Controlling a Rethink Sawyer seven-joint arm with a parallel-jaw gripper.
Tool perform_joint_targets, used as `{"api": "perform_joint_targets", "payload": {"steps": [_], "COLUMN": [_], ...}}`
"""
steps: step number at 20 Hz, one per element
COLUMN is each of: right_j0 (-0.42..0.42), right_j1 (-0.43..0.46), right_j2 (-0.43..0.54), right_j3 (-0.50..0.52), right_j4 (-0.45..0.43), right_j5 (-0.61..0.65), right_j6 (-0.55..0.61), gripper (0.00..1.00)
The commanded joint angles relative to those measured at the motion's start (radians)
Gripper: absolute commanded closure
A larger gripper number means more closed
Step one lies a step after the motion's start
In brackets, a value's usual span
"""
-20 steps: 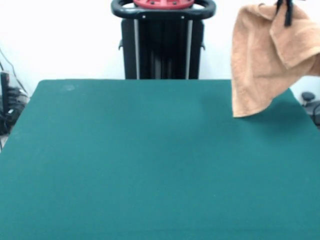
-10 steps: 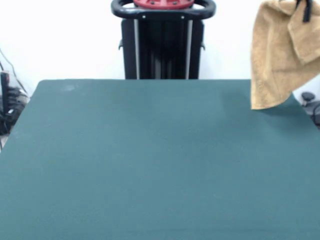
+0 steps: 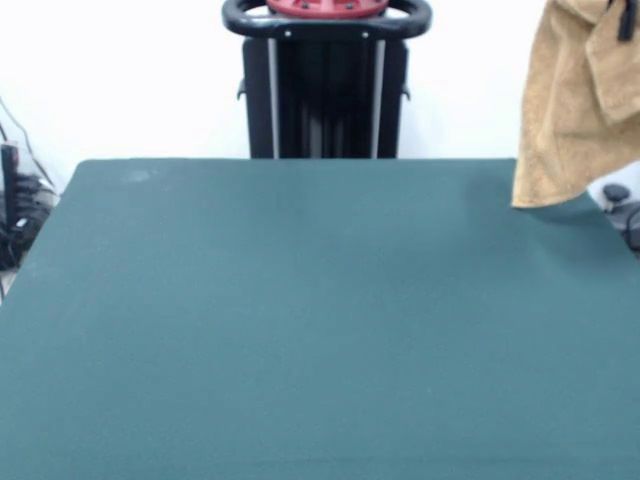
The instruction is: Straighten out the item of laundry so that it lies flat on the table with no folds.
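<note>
The tan-orange towel (image 3: 578,110) hangs in the air at the top right of the front view, above the far right corner of the dark green table (image 3: 300,320). It droops in folds, and its lower corner ends just above the table's far edge. My gripper (image 3: 626,22) shows only as a dark tip at the top right edge, shut on the towel's upper part. The towel runs off the picture's right side.
The robot's black pedestal with its red top (image 3: 326,80) stands behind the table's far edge at centre. Cables and dark gear (image 3: 18,205) lie off the table's left side, and a dark object (image 3: 622,205) sits off its right side.
The gripper has carried the hanging towel to the right and slightly up. More of the towel now runs past the picture's right edge.
</note>
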Motion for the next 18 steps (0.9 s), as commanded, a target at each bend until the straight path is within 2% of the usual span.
{"api": "perform_joint_targets", "payload": {"steps": [1,7,13,16,18], "right_j0": [0.017,0.022,0.036,0.028,-0.010], "right_j1": [0.003,0.012,0.023,0.054,0.077], "right_j2": [0.142,0.163,0.195,0.173,0.144], "right_j3": [-0.025,-0.028,-0.024,-0.048,-0.051], "right_j4": [0.042,0.065,0.125,0.076,0.020], "right_j5": [0.019,-0.006,-0.053,-0.061,-0.077], "right_j6": [0.298,0.328,0.364,0.334,0.246], "gripper": [1.00,1.00,1.00,1.00,1.00]}}
